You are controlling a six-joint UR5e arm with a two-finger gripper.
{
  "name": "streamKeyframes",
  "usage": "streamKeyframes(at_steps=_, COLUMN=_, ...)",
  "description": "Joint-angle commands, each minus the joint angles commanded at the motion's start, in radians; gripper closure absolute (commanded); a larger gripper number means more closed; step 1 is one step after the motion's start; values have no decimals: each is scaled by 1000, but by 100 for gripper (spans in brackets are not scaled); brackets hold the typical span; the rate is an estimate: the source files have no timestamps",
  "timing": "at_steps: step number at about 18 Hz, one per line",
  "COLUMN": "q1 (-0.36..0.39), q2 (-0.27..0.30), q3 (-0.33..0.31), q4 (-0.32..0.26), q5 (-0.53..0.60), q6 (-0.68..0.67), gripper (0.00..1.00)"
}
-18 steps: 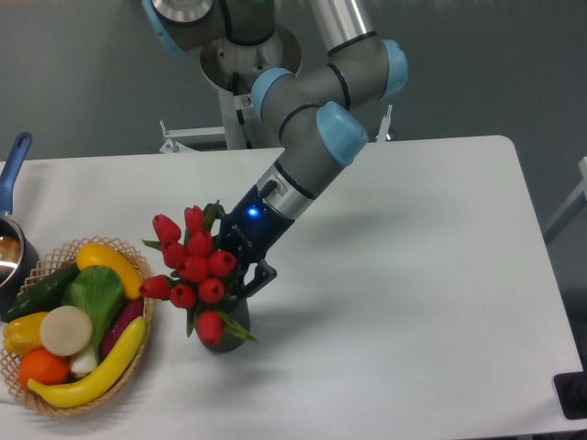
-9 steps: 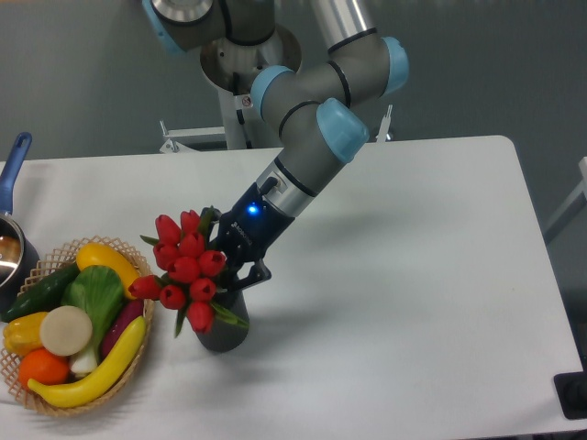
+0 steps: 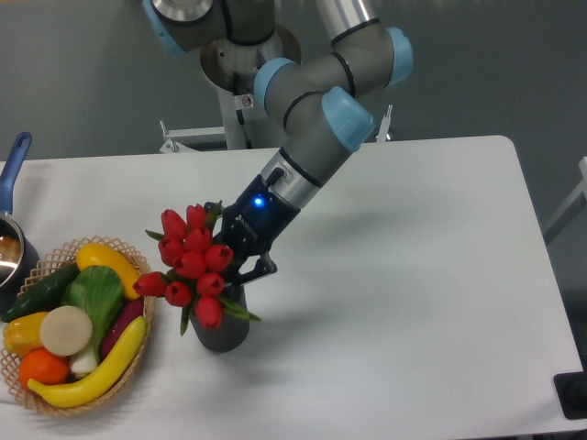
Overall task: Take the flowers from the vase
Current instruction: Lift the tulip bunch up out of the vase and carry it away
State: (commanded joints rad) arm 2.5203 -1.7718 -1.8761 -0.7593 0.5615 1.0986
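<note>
The flowers (image 3: 190, 264), a bunch of red tulip buds with green leaves, lean left over the mouth of the vase (image 3: 221, 327), a short dark grey cylinder on the table. Their stems are hidden behind the buds and the gripper. My gripper (image 3: 237, 271) reaches down from the upper right, right behind the bunch and just above the vase mouth. Its fingers sit around the stem area and look shut on the bunch. A blue light glows on the wrist.
A woven wicker basket (image 3: 138, 353) with toy vegetables and fruit sits at the left, its rim close to the vase. A pot with a blue handle (image 3: 13, 167) is at the far left edge. The white table (image 3: 413, 302) stretches to the right.
The bunch and gripper swung left half a second ago, then back a little right and up. The vase has shifted slightly left of its earliest spot.
</note>
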Motion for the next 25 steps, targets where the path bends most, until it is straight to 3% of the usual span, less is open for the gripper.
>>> streamKeyframes(at_steps=12, q1=44, q2=75, q3=87, q4=0, q5=-78, q6=-272, gripper=60)
streamKeyframes(at_steps=21, q1=120, q2=68, q3=276, q4=-2, q5=-143, q6=-505, gripper=60)
streamKeyframes(at_steps=25, q1=164, q2=54, q3=319, q4=0, q5=-141, q6=-519, gripper=60)
